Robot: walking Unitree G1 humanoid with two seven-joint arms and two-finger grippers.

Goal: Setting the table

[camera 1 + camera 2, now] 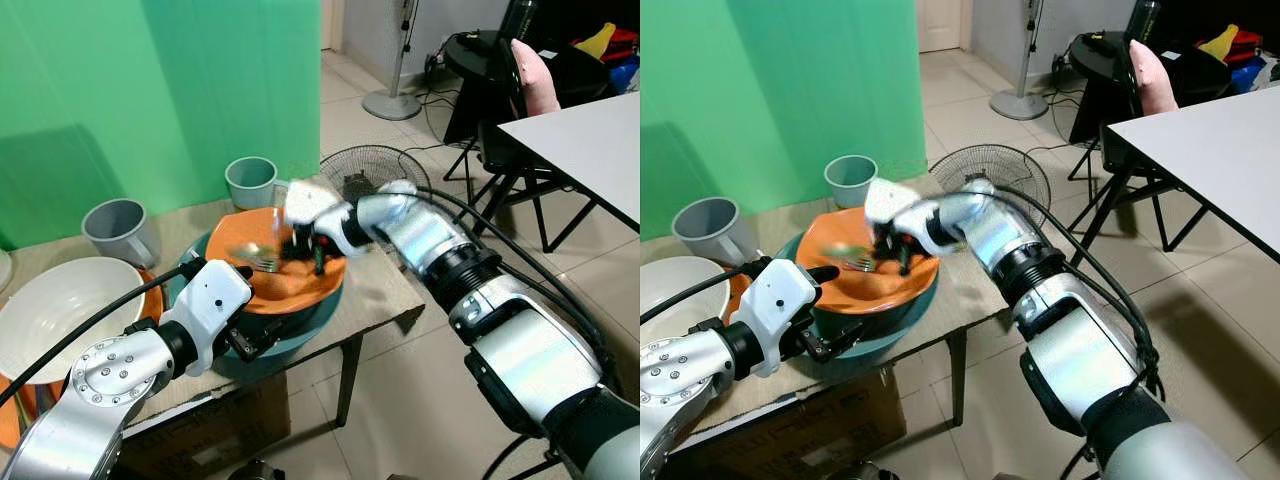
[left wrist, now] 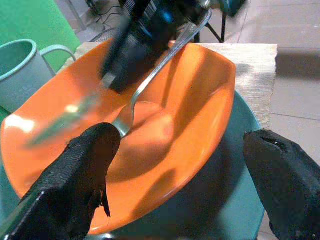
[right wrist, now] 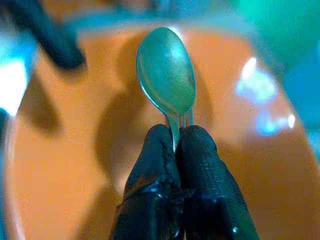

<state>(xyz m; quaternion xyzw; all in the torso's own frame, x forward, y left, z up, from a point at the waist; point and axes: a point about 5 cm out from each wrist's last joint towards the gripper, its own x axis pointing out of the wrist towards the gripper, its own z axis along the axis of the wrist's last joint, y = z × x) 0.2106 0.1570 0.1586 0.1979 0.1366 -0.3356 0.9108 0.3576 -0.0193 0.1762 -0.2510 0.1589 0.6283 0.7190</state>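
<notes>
An orange bowl rests inside a dark teal dish on the low wooden table. My right gripper hangs over the bowl, shut on the stem of a metal spoon whose head points down into it. A fork is in the bowl too, its tines near the spoon; whether it is also held I cannot tell. My left gripper is open at the near rim of the two dishes, one finger on each side of the orange bowl's edge.
A white bowl sits at the table's left on something orange. Behind stand a grey cup and a teal cup. A floor fan lies beyond the table edge; a white table is at right. A cardboard box sits underneath.
</notes>
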